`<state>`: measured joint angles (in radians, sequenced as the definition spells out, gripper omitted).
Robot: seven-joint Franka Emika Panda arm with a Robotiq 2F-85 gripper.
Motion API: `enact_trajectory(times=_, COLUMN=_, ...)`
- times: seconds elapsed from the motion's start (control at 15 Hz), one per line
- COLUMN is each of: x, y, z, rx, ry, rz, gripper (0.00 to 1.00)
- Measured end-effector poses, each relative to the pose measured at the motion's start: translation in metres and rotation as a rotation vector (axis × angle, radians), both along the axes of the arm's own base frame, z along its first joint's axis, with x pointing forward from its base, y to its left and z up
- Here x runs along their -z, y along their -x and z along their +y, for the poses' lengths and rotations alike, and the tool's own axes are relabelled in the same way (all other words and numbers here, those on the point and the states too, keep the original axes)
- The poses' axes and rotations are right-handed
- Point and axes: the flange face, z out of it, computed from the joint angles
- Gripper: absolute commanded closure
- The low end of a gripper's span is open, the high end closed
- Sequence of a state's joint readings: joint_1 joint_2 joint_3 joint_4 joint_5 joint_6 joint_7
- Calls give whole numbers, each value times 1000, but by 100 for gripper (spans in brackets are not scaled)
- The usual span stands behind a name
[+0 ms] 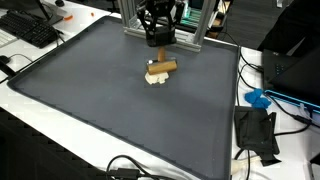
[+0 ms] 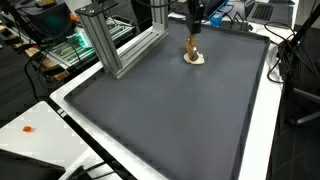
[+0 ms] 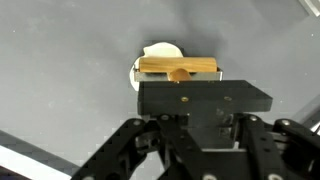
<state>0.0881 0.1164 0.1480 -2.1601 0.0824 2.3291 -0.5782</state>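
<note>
A brown wooden bar point(image 1: 163, 67) rests on pale cream pieces point(image 1: 154, 77) on the dark grey mat point(image 1: 100, 110), towards its far side. In an exterior view the same stack point(image 2: 193, 50) stands on a white round base. My gripper point(image 1: 156, 40) hangs just above it and looks shut; it holds the top of the upright wooden handle. In the wrist view the gripper's black body point(image 3: 205, 100) hides the fingertips, and the wooden bar point(image 3: 178, 67) with a white disc point(image 3: 160, 50) lies just beyond it.
An aluminium frame point(image 1: 192, 25) point(image 2: 120, 45) stands at the mat's edge behind the gripper. A keyboard point(image 1: 30, 28) lies off one corner. A blue object point(image 1: 258, 99), a black device point(image 1: 258, 132) and cables lie on the white table beside the mat.
</note>
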Motion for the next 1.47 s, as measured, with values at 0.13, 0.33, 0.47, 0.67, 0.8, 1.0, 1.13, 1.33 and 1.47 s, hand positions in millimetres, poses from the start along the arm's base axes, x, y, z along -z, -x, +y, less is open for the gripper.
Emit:
enact_trajectory(times=0.13, x=1, y=0, z=1, rx=1, ry=-5, rz=-5, gripper=77)
enact_trajectory(times=0.33, x=2, y=-1, z=4, rx=2, ry=-13, rz=-14, gripper=77)
enact_trajectory(times=0.47, x=2, y=-2, z=5, rx=2, ry=-19, rz=-22, gripper=77)
enact_trajectory(times=0.67, x=4, y=-3, z=9, rx=1, ry=-31, rz=-37, gripper=77)
enact_trajectory(times=0.8, x=5, y=-3, z=11, rx=1, ry=-39, rz=-50, gripper=77)
enact_trajectory(times=1.0, x=7, y=-4, z=15, rx=5, ry=-53, rz=-68, gripper=77)
enact_trajectory(times=1.13, x=8, y=-5, z=19, rx=6, ry=-62, rz=-80, gripper=77)
enact_trajectory(times=1.33, x=11, y=-7, z=24, rx=7, ry=-74, rz=-98, gripper=77)
enact_trajectory(times=1.47, x=12, y=-7, z=26, rx=6, ry=-78, rz=-107, gripper=77)
